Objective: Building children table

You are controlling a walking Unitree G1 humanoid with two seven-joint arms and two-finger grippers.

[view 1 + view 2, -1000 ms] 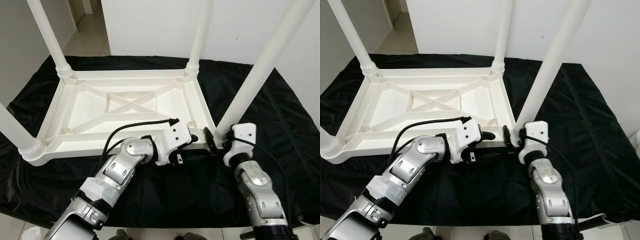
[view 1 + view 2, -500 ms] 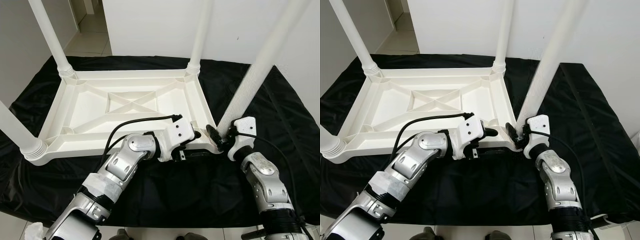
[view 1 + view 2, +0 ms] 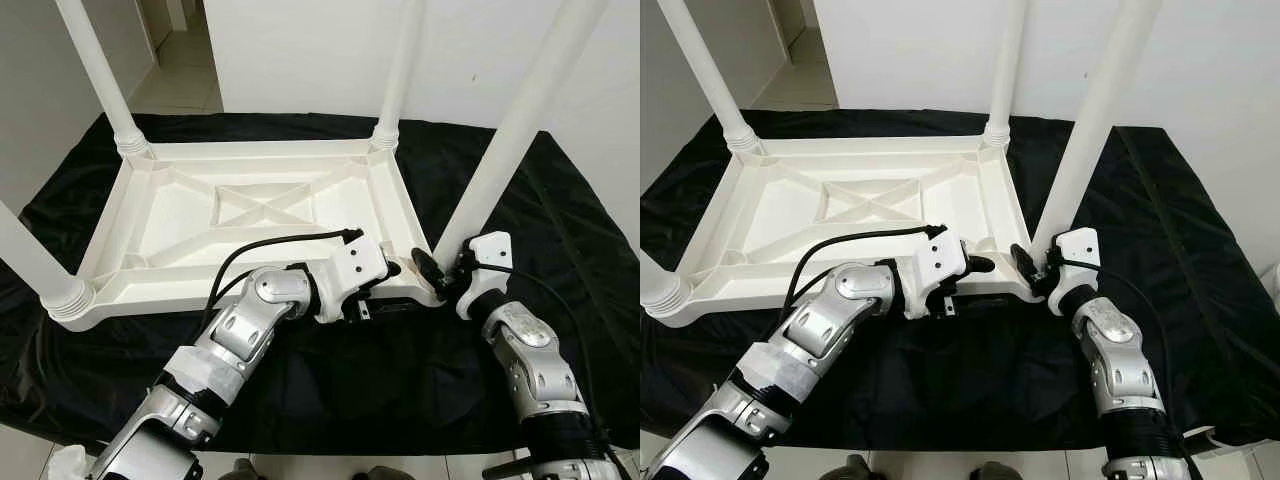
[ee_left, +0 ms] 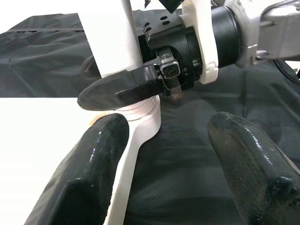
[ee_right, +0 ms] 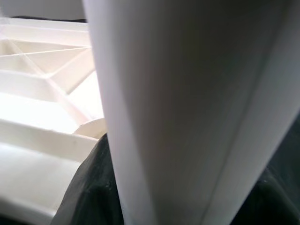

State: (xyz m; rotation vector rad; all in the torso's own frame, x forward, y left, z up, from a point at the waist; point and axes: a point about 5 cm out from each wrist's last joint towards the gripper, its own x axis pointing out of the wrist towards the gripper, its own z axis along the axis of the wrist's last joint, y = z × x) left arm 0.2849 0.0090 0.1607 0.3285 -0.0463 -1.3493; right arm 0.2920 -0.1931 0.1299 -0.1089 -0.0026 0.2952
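A white plastic table (image 3: 180,230) lies upside down on a black cloth (image 3: 330,390), its legs pointing up. The near right leg (image 3: 510,130) stands in the corner socket, leaning slightly to the right. My right gripper (image 3: 437,277) is shut on this leg just above its base; in the left wrist view one of its fingers (image 4: 117,91) crosses the leg (image 4: 110,37). The leg (image 5: 187,93) looms close in the right wrist view. My left gripper (image 3: 390,288) is open, its fingers (image 4: 93,159) straddling the table's rim beside that same corner.
Three other legs stand up: far left (image 3: 100,75), far right (image 3: 400,70) and near left (image 3: 30,260). A white wall (image 3: 300,50) rises right behind the cloth. Tiled floor (image 3: 180,85) lies at the far left. The cloth ends close in front of me.
The near right leg, held by my right gripper, has swung a little more upright. My left gripper has stayed almost still beside that corner.
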